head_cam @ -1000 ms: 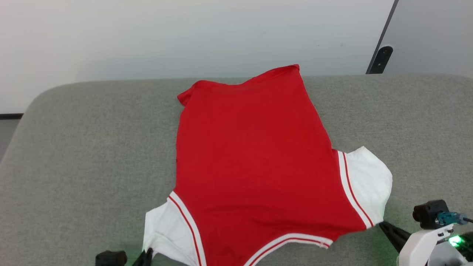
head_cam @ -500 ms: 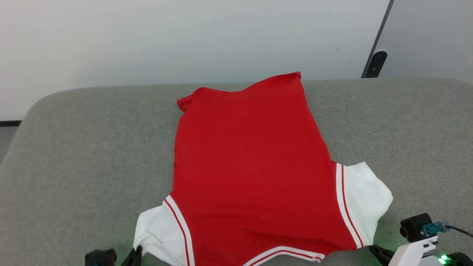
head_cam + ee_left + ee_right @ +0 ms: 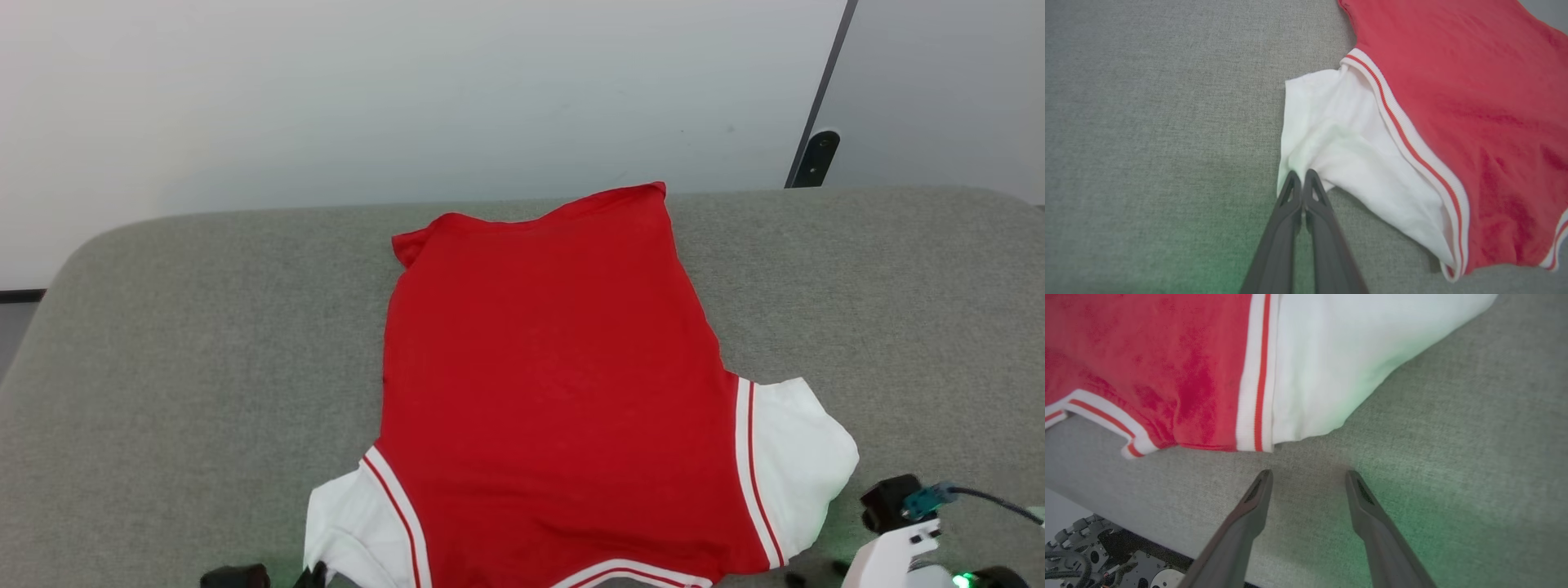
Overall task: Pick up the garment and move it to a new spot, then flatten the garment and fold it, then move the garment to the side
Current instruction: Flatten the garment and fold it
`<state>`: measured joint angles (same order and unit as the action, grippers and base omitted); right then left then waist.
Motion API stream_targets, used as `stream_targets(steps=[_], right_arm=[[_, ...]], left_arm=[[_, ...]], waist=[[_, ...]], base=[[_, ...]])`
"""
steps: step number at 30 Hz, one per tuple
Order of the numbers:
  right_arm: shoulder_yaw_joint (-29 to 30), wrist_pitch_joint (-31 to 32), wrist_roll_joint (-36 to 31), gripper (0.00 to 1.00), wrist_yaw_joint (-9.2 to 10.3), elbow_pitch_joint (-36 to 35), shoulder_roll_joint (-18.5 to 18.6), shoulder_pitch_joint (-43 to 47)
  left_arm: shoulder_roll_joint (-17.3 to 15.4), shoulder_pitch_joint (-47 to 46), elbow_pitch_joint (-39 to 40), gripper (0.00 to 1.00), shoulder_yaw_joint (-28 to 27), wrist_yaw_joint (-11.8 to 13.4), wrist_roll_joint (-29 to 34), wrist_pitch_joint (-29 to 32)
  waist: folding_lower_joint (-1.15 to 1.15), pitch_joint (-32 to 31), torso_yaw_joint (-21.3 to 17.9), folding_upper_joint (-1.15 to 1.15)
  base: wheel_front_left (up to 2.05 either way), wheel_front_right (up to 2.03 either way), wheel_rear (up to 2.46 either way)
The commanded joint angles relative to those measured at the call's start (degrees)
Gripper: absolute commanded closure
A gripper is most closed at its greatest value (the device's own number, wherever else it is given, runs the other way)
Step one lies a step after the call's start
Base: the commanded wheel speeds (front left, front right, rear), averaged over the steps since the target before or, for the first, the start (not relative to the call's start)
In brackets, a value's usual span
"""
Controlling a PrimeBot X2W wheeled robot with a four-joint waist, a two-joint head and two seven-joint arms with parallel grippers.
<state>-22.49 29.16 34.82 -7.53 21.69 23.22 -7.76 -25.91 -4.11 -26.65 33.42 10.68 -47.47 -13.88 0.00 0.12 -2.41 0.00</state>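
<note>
The garment (image 3: pixel 555 392) lies spread with its plain red back up on the grey cushion (image 3: pixel 163 343), white sleeves toward me, collar at the near edge. In the left wrist view my left gripper (image 3: pixel 1300 176) is shut, its tips pinching the hem of the white left sleeve (image 3: pixel 1339 139), which bunches toward them. At the head view's bottom edge the left gripper (image 3: pixel 314 576) sits against that sleeve. My right gripper (image 3: pixel 1308 477) stands open over bare cushion, a short way off the right sleeve (image 3: pixel 1355 355) and its striped trim, holding nothing. Its tips (image 3: pixel 815 572) peek out below the right sleeve.
A pale wall rises behind the cushion, with a dark bracket (image 3: pixel 816 159) on a panel edge at the far right. The cushion's near edge and my base's machinery (image 3: pixel 1094 559) are at the lower left of the right wrist view. Bare cushion lies on both sides of the garment.
My right gripper has opened, let go of the right sleeve and drawn back toward the near edge. The head camera has tilted, so the whole scene sits lower. The left gripper stays shut.
</note>
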Motion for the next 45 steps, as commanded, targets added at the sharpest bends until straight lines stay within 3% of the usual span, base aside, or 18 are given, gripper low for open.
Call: stream_targets(steps=[1,7,12,15,19,25,31,38,45], right_arm=[[1.02,-0.87,-0.23,0.00,0.07,-0.46,0.68,-0.50],[4.88,-6.26,-0.75,0.00,0.07,-8.22,2.82,3.21],[10.03,-19.00,-5.58,0.00,0.05,-18.28,3.82,6.69],[12.21,-23.97,-9.27,0.00,0.07,-20.42,2.90,5.51],[13.90,-25.06,-11.85,0.00,0.07,-19.45,1.64,-0.37],[12.99,-20.16,-11.78,0.00,0.06,-12.18,3.39,-15.08],[8.20,-8.73,-6.82,0.00,0.06,-1.04,7.15,-30.12],[2.00,1.22,-2.10,0.00,0.07,8.94,11.20,-42.58],[1.67,9.97,-1.22,0.00,0.07,20.45,13.16,-52.97]], left_arm=[[-0.04,0.65,0.10,1.00,0.20,0.15,-0.31,-0.04],[-0.18,0.20,0.61,1.00,-0.03,-0.01,-0.27,-0.30],[-0.05,-1.09,1.44,1.00,-0.50,0.02,0.53,-0.69],[0.21,-2.51,2.78,1.00,-0.95,-0.01,1.43,-0.83],[0.82,-4.74,4.48,1.00,-0.71,-0.45,3.60,-1.16],[3.46,-10.40,5.76,1.00,0.43,-2.08,7.01,-1.30],[7.75,-15.90,4.81,1.00,2.03,-4.68,10.28,-1.35],[12.26,-18.25,3.26,1.00,1.73,-7.67,13.22,-1.26],[16.54,-19.16,0.27,1.00,0.55,-11.60,16.30,-1.26]], waist=[[0.00,-0.03,0.13,0.00],[0.00,0.47,0.83,0.00],[0.00,2.14,1.53,0.00],[0.00,3.67,2.24,0.00],[0.00,5.91,4.43,0.00],[0.00,10.44,10.44,0.00],[0.00,15.44,16.97,0.00],[0.00,19.10,22.53,0.00],[0.00,22.19,27.94,0.00]], base=[[0.00,0.00,0.00],[0.00,0.00,0.00],[0.00,0.00,0.00],[0.00,0.00,0.00],[0.00,0.00,0.00],[0.00,0.00,0.00],[0.00,0.00,0.00],[0.00,0.00,0.00],[0.00,0.00,0.00]])
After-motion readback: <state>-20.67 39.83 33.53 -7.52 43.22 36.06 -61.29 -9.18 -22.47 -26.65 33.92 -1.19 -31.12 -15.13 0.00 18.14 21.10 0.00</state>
